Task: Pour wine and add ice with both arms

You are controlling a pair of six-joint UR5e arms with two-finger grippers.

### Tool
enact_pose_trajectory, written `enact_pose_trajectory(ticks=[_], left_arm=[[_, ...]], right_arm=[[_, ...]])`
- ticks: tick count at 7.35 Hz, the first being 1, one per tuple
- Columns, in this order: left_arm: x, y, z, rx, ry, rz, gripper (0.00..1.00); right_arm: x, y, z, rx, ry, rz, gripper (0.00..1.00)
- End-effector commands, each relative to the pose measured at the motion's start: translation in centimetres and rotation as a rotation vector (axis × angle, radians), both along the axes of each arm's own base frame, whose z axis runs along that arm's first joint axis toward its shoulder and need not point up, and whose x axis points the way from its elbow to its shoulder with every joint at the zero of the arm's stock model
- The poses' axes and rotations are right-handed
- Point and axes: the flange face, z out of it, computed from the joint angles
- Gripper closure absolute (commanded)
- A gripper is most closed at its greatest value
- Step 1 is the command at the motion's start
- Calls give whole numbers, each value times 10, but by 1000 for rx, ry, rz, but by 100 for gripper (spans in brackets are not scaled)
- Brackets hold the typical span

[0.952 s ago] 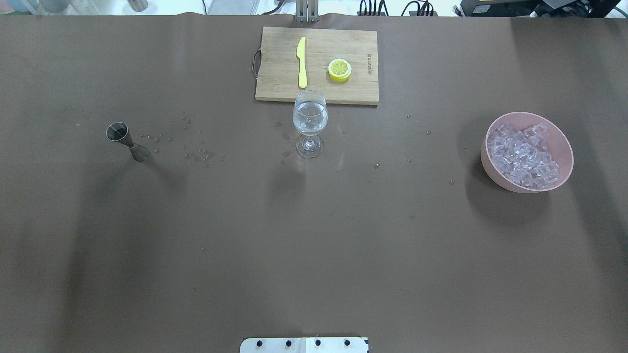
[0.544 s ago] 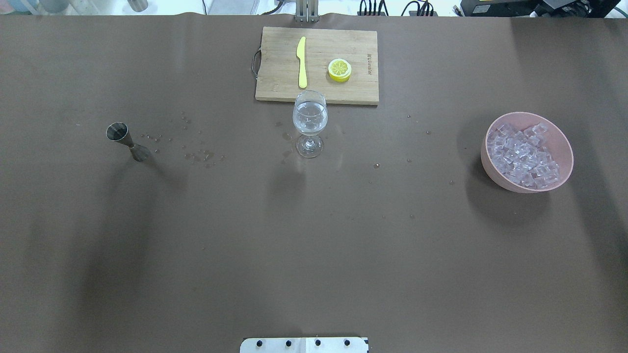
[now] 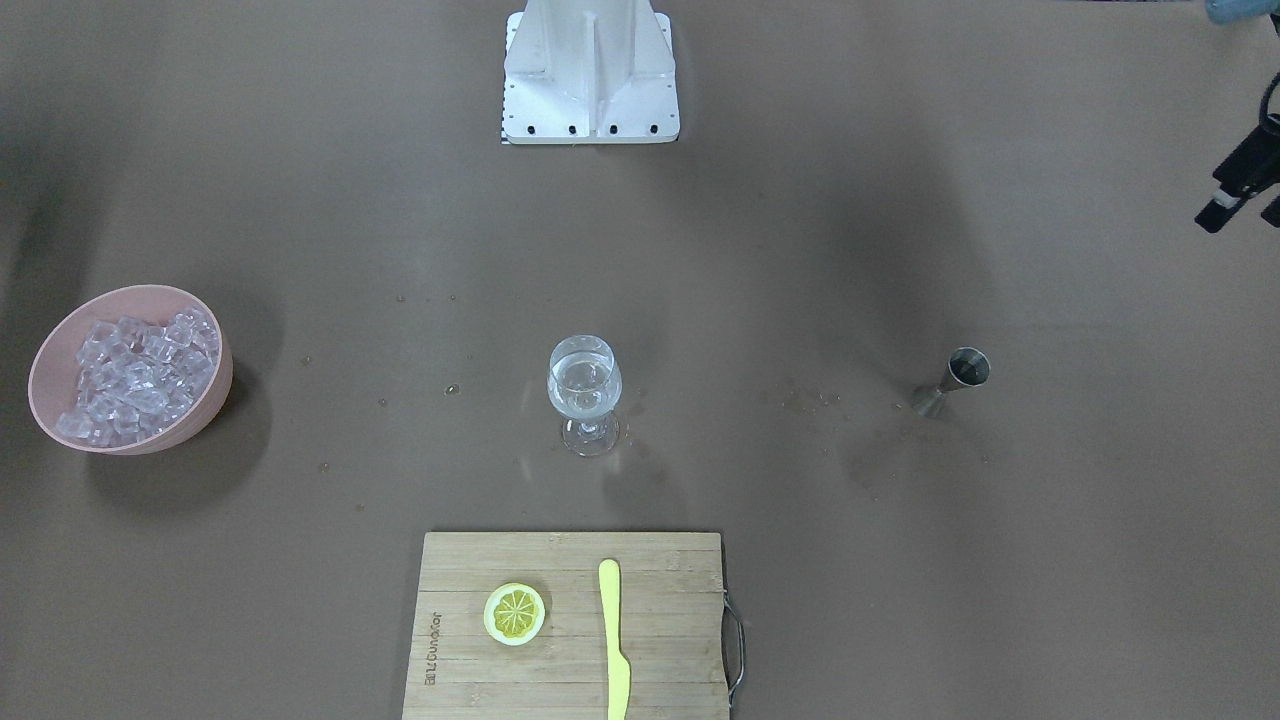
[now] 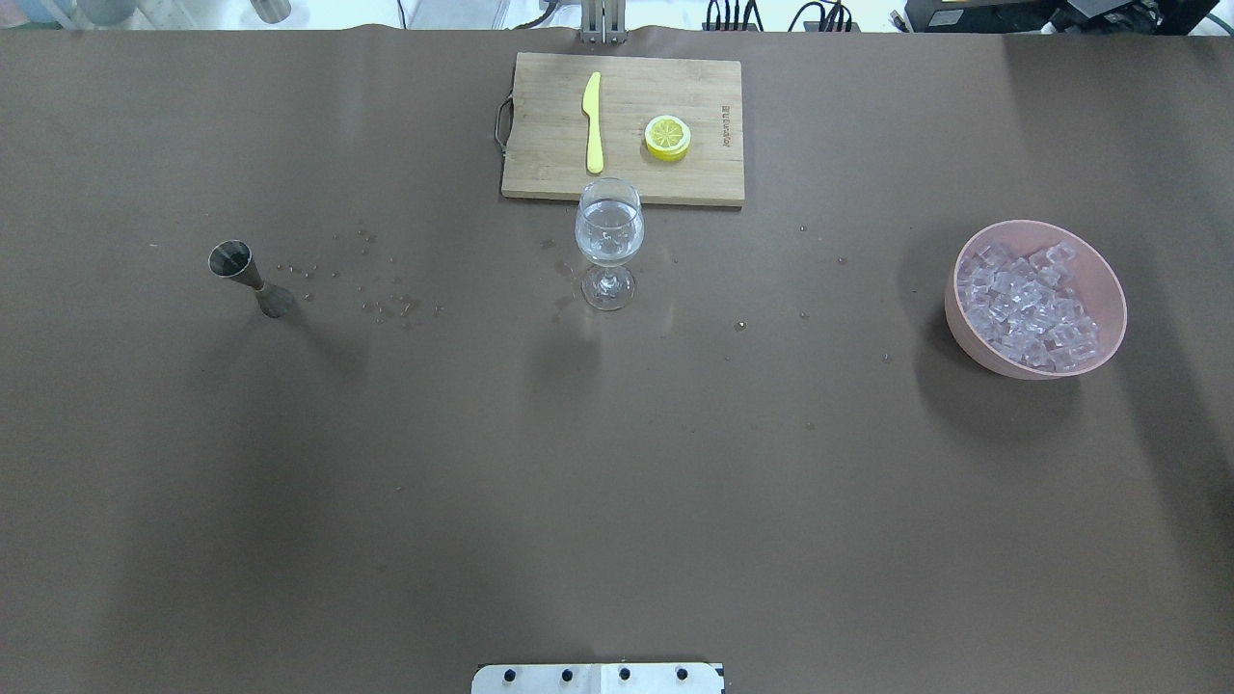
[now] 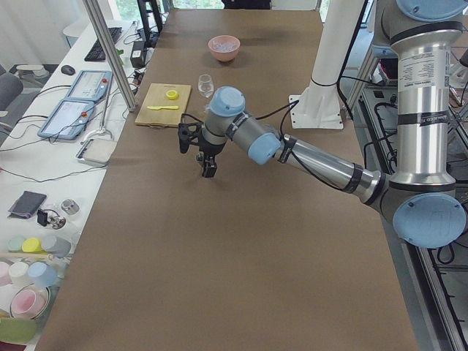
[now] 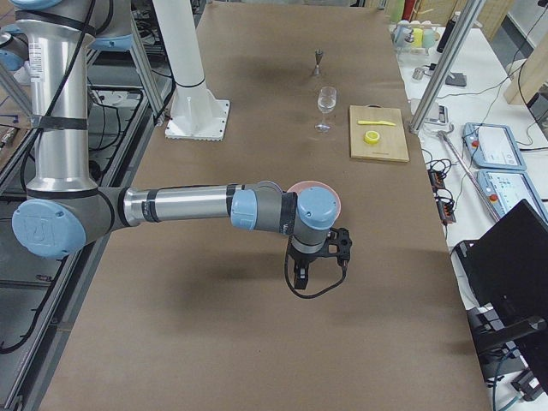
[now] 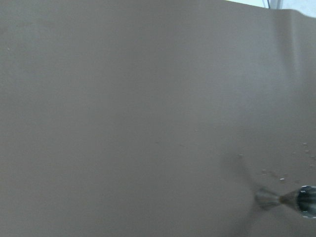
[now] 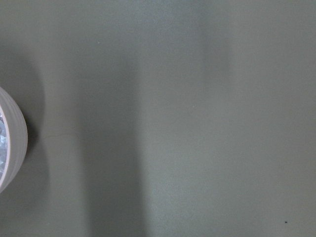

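Observation:
A wine glass holding clear wine stands mid-table; I cannot tell whether ice is in it. It also shows in the front view. A pink bowl full of ice sits at the right. A steel jigger stands at the left. My left gripper hangs above the table's left end, away from the jigger, fingers apart and empty. My right gripper hovers beyond the bowl, near the table's right end; it is open.
A wooden cutting board behind the glass carries a yellow knife and a lemon slice. Droplets lie between jigger and glass. The white stand rises at the robot's side.
Nothing on the table has moved. The soft arm shadows on the table surface have shifted slightly.

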Motion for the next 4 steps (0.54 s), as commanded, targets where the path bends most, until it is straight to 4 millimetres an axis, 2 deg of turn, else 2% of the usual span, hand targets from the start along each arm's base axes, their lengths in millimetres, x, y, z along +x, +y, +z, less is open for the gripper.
enact_pose_trajectory(ticks=[1,2,3,4], left_arm=[[115,30,-35,-58,-110,-180,2],[171,37,-51,-64,-192,-213,2],[214,42,-80,-96,-204,-249,2],[265,62,-102,-69,-250,-273,2]], right_arm=[[0,1,-1,1,-2,0,0],[0,1,-5,9,-2,0,0],[0,2,-6,10,-2,0,0],[0,2,-6,11,0,0,0]])
